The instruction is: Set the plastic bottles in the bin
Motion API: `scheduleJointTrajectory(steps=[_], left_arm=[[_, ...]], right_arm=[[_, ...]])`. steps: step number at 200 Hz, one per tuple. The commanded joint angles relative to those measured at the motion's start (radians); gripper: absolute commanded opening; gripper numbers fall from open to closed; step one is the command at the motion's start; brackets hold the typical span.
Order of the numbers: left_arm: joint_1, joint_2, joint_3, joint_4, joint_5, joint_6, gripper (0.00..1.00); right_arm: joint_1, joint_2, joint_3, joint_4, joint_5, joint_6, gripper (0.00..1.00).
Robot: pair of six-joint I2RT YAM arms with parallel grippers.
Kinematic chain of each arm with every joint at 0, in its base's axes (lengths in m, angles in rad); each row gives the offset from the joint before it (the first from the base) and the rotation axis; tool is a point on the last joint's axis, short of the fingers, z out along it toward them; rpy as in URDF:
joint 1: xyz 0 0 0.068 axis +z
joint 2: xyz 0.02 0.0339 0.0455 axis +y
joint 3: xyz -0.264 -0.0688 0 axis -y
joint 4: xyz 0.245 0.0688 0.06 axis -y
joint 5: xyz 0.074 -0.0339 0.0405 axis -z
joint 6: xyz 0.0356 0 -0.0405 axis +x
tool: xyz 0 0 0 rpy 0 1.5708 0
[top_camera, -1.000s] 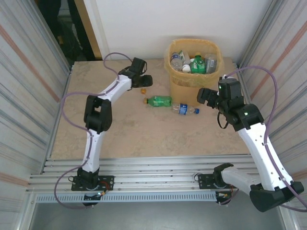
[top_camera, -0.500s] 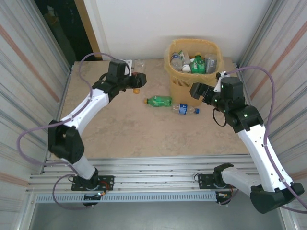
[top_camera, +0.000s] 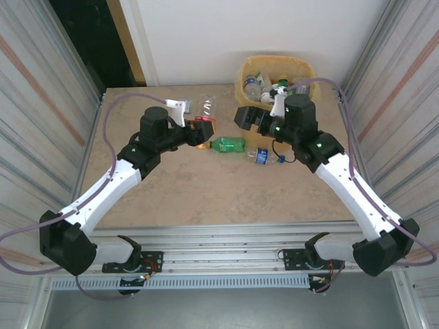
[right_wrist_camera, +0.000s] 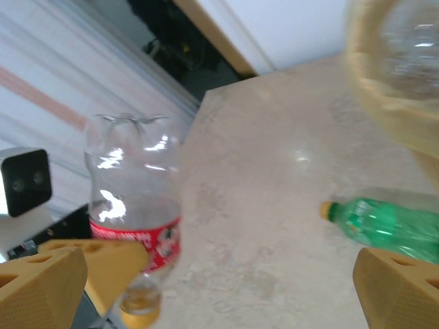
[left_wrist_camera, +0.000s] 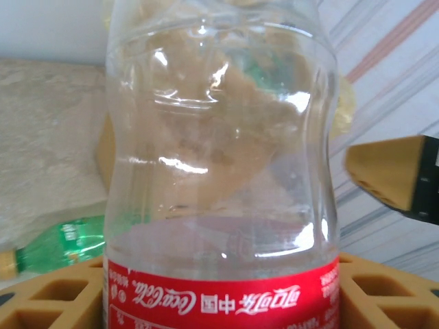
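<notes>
My left gripper (top_camera: 204, 127) is shut on a clear plastic bottle with a red label (top_camera: 205, 110), held above the table with its base up and its cap down. In the left wrist view the bottle (left_wrist_camera: 219, 157) stands between my tan fingers (left_wrist_camera: 55, 295). My right gripper (top_camera: 247, 118) hangs open just right of it, and its view shows the held bottle (right_wrist_camera: 134, 199) at the left. A green bottle (top_camera: 228, 144) and a clear blue-labelled bottle (top_camera: 264, 156) lie on the table. The bin (top_camera: 300, 68) stands at the back, several bottles inside, partly hidden by my right arm.
Corrugated metal walls close in both sides of the beige table (top_camera: 206, 192). A slotted metal rail (top_camera: 219, 240) runs along the near edge. The green bottle (right_wrist_camera: 384, 223) lies below my right gripper, with the blurred bin rim (right_wrist_camera: 384, 75) beyond it.
My left arm has folded back and lifted the red-labelled bottle up over the table's middle. My right gripper has swung left from beside the bin to just next to that bottle.
</notes>
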Motion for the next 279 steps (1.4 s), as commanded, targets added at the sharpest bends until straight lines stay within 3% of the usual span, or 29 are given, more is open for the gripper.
scheduleJointTrajectory(steps=[1,88,120,144,157,188,206,224,279], left_arm=[[-0.009,-0.029,-0.018,0.108,0.046,-0.038,0.44],[-0.084,-0.006,0.023,0.185,0.150,-0.027,0.45],[-0.095,-0.003,0.028,0.198,0.165,-0.023,0.45],[-0.095,0.000,0.027,0.201,0.163,-0.026,0.46],[-0.096,-0.003,0.025,0.201,0.159,-0.027,0.50],[-0.096,-0.025,0.021,0.198,0.151,-0.023,0.84],[-0.097,-0.057,0.017,0.182,0.132,-0.004,0.98],[-0.095,-0.109,-0.003,0.164,0.088,0.021,0.99],[-0.094,-0.243,-0.025,-0.044,-0.186,0.135,0.99]], right_arm=[[0.038,0.036,0.075,0.064,-0.037,-0.013,0.98],[0.089,0.152,0.161,0.064,-0.057,-0.044,0.97],[0.091,0.165,0.166,0.063,-0.061,-0.050,0.83],[0.090,0.166,0.170,0.063,-0.063,-0.050,0.64],[0.091,0.164,0.171,0.058,-0.058,-0.057,0.56],[0.085,0.148,0.190,0.005,-0.009,-0.091,0.51],[0.064,0.140,0.224,-0.046,0.014,-0.116,0.50],[0.019,0.131,0.269,-0.093,0.021,-0.135,0.50],[-0.183,0.176,0.467,-0.262,0.017,-0.196,0.49]])
